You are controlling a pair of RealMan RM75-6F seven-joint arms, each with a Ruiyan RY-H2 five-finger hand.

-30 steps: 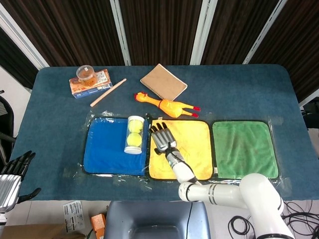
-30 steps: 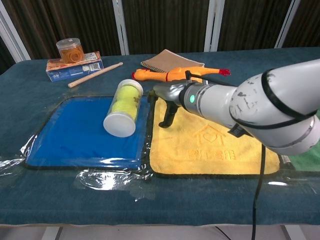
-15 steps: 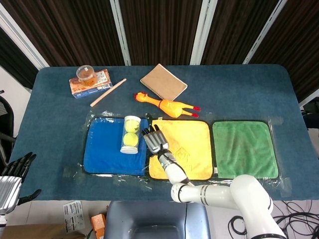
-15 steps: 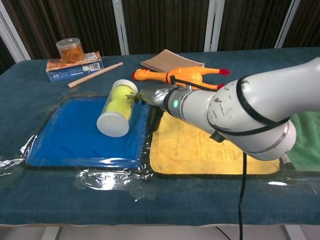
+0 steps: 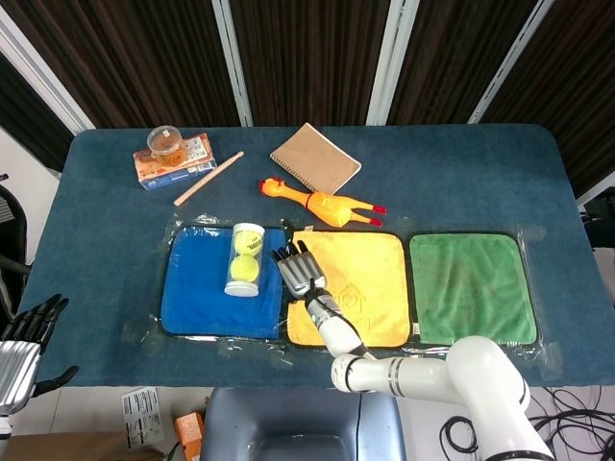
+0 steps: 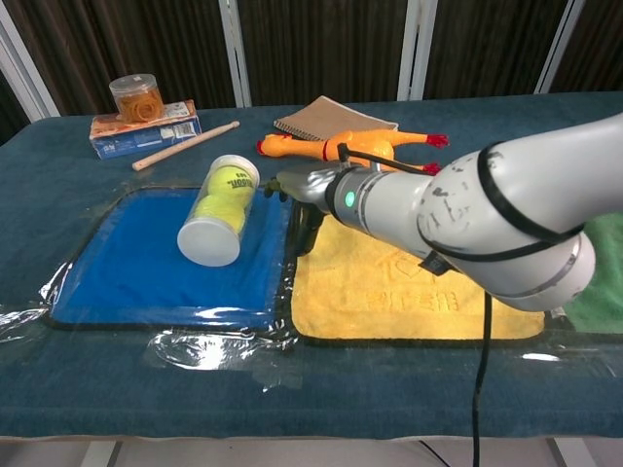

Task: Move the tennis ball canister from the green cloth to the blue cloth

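**Canister lies on the blue cloth, your right robot hand empty beside it**

You have the tennis ball canister (image 5: 244,260) lying on its side on the blue cloth (image 5: 197,298), in the cloth's right half, with its white cap end toward you and two yellow balls showing through the clear wall. In the chest view the canister (image 6: 219,212) rests free, with nothing gripping it.

Your right robot hand (image 5: 298,272) sits just to the right of the canister, over the seam where the blue cloth meets the yellow cloth (image 5: 370,288). Its fingers are spread apart and it holds nothing. From the chest camera the hand is mostly hidden behind the forearm, so you cannot tell whether a fingertip touches the canister.

Your left robot hand (image 5: 29,322) hangs off the desk's (image 5: 461,182) left edge, well away from the cloths, fingers apart and empty.

The green cloth (image 5: 471,288) lies bare at the right end of the row. Behind the cloths you see a rubber chicken (image 5: 320,203), a brown notebook (image 5: 315,158), a wooden stick (image 5: 209,178), and a small jar (image 5: 166,144) on a box (image 5: 178,163).
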